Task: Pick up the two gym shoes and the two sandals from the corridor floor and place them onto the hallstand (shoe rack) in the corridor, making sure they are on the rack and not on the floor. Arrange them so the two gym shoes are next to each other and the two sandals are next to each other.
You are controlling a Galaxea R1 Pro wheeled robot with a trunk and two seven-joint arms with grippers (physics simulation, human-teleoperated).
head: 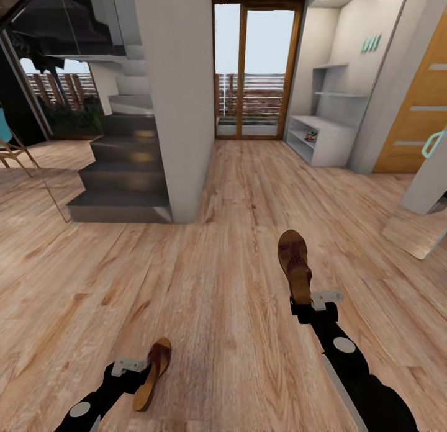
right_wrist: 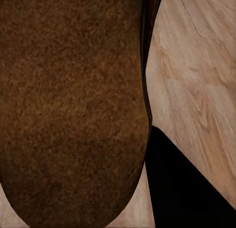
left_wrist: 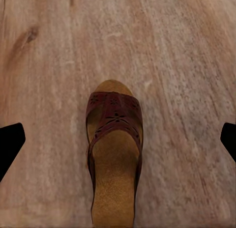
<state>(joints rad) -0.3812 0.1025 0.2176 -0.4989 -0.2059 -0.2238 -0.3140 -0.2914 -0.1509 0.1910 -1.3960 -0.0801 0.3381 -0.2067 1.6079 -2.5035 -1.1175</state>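
One brown sandal (head: 155, 371) lies on the corridor floor (head: 217, 308) at the lower left. My left gripper (head: 139, 366) hovers over its middle. In the left wrist view the sandal (left_wrist: 114, 154) is seen from above, and the black fingertips (left_wrist: 10, 144) stand wide apart, touching nothing. My right gripper (head: 304, 305) is shut on the heel of the other sandal (head: 294, 263), which is held off the floor with its toe pointing ahead; its sole (right_wrist: 73, 105) blocks most of the right wrist view. Far ahead on the right stands the pale hallstand (head: 335, 148), with a gym shoe (head: 310, 135) on its lower tier.
A dark staircase (head: 124, 171) and a white pillar (head: 177, 109) stand ahead on the left. A glass door (head: 254, 72) closes the corridor's end. A wooden door (head: 416, 121) and a leaning panel (head: 422, 230) are on the right. Open floor runs between me and the hallstand.
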